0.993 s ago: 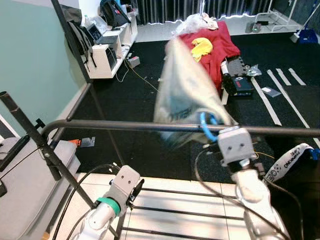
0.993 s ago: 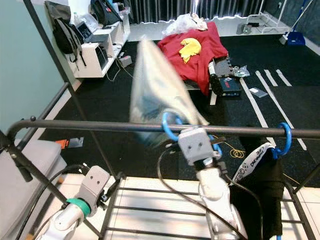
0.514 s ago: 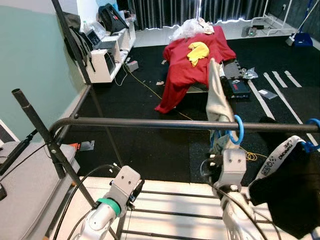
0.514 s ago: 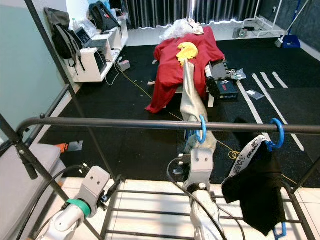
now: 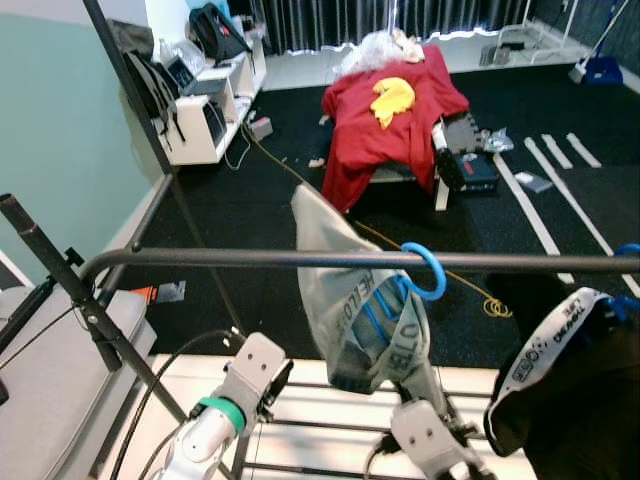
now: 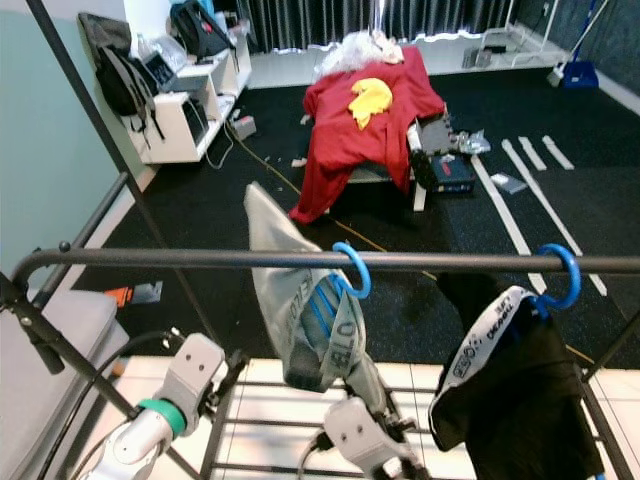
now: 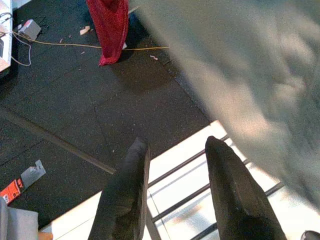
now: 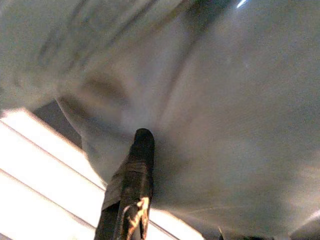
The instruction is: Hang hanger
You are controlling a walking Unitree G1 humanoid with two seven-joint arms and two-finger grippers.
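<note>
A blue hanger point(image 5: 425, 272) hooks over the black rail point(image 5: 200, 258) and carries a grey printed garment point(image 5: 350, 310), which swings out to the left. My right gripper point(image 5: 415, 420) sits low, just under the garment's hem, apart from the hanger. In the right wrist view one black finger point(image 8: 131, 185) stands against the grey cloth point(image 8: 225, 125), nothing pinched, jaws apart. My left gripper point(image 7: 175, 150) hangs open and holding nothing below the rail at the left, over the white rack base point(image 7: 185, 185).
A second blue hanger point(image 6: 562, 275) with a black garment point(image 6: 520, 400) hangs on the rail at the right. A slanted rack pole point(image 5: 70, 290) crosses the left. Beyond lie a red-draped bench point(image 5: 390, 120), a white shelf point(image 5: 205, 110) and floor clutter.
My right gripper dropped from the rail to below the garment. The blue hanger stays hooked on the rail, and the grey garment swings left. The left arm has not moved.
</note>
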